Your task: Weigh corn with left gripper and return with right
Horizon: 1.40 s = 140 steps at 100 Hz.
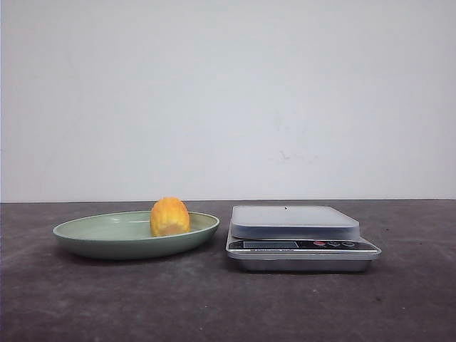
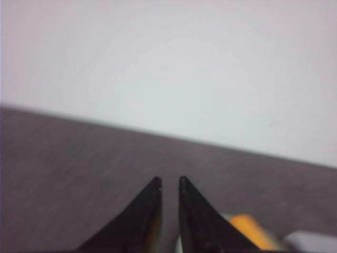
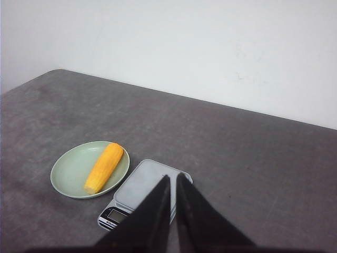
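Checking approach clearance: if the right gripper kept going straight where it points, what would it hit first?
Probably the bare table far beyond the silver kitchen scale, or the wall: the nearly closed right gripper points almost level. Depth is uncertain.

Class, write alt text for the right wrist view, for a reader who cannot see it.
A yellow corn cob lies on a pale green plate beside a silver kitchen scale on a dark grey table. The right gripper, its two black fingers nearly together, points over the scale; a white wall is behind.

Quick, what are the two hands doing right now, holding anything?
Left hand: closed, fingertips nearly touching, holding nothing.
Right hand: closed, holding nothing; the corn lies on the plate.
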Tool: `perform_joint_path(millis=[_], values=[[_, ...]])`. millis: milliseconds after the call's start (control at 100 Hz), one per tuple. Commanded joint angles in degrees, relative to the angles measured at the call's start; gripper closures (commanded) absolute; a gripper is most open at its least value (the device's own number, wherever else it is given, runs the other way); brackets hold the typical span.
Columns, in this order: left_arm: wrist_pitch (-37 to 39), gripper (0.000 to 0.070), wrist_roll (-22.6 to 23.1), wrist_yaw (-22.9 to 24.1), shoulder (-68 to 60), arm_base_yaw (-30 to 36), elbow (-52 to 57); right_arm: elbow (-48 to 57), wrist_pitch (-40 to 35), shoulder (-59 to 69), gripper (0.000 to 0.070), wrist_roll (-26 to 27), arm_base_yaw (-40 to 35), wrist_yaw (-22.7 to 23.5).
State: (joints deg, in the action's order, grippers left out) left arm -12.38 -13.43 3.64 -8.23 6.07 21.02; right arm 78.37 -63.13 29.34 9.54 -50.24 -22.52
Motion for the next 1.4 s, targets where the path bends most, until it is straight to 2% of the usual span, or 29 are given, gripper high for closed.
perform_joint_path(millis=[0,140,420,650,1390], values=[[1.4,0.0683,0.7,-0.3,2.7,-1.1,-3.8,0.7,0.5,0.4,0.0688,0.9,-0.6,0.0],[2.0,0.0682,0.8,-0.8,8.0,-2.5,-11.0,0.7,0.5,0.4,0.0688,0.9,-0.6,0.0],[8.1,0.0682,2.3,-2.6,8.0,-4.2,-20.3,0.7,0.5,0.4,0.0688,0.9,-0.6,0.0],[1.2,0.0682,4.0,-2.6,8.0,-4.5,-20.2,0.8,0.5,0.4,0.0688,0.9,-0.6,0.0],[1.5,0.0682,3.9,-2.4,8.0,-4.5,-20.1,0.8,0.5,0.4,0.0688,0.9,-0.6,0.0]])
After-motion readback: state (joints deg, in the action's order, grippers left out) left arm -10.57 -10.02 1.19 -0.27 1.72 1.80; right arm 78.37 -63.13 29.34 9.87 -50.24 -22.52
